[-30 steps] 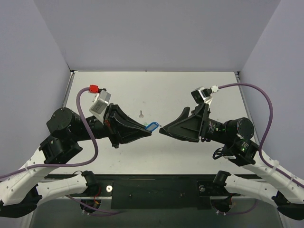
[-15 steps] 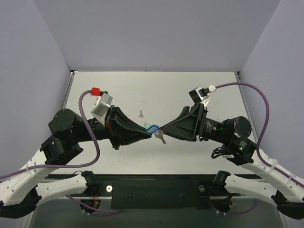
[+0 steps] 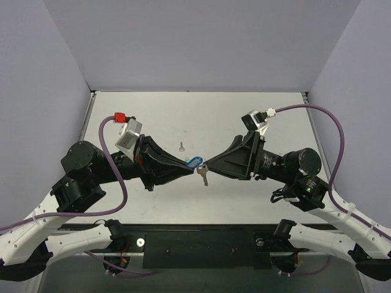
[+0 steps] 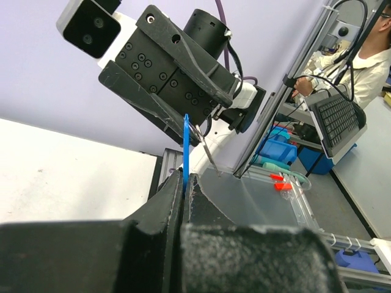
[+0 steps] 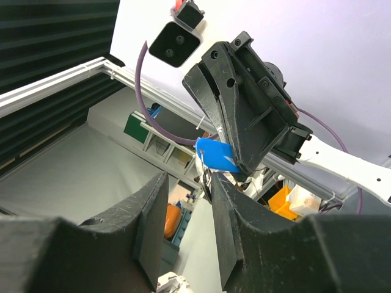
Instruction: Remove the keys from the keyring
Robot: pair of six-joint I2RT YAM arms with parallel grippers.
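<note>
My left gripper [image 3: 191, 169] is shut on the blue keyring [image 3: 195, 162] and holds it above the table. In the left wrist view the keyring [image 4: 186, 146] stands edge-on out of the closed gripper [image 4: 185, 178]. One silver key [image 3: 203, 177] hangs from the keyring's end. My right gripper [image 3: 207, 166] is open and tip to tip with the left one. In the right wrist view the keyring [image 5: 217, 155] and the hanging key [image 5: 207, 179] lie just past my right gripper [image 5: 188, 177], close to the right-hand finger. A second key [image 3: 181, 146] lies loose on the table behind.
The white table [image 3: 201, 116] is enclosed by purple walls on three sides. Both arms stretch in towards its middle, their purple cables looping above them. A black bar runs along the near edge [image 3: 201, 241].
The right gripper has moved slightly closer to the left one at mid-table. A silver key has come into view hanging below the blue keyring. The right gripper's tip now reaches it.
</note>
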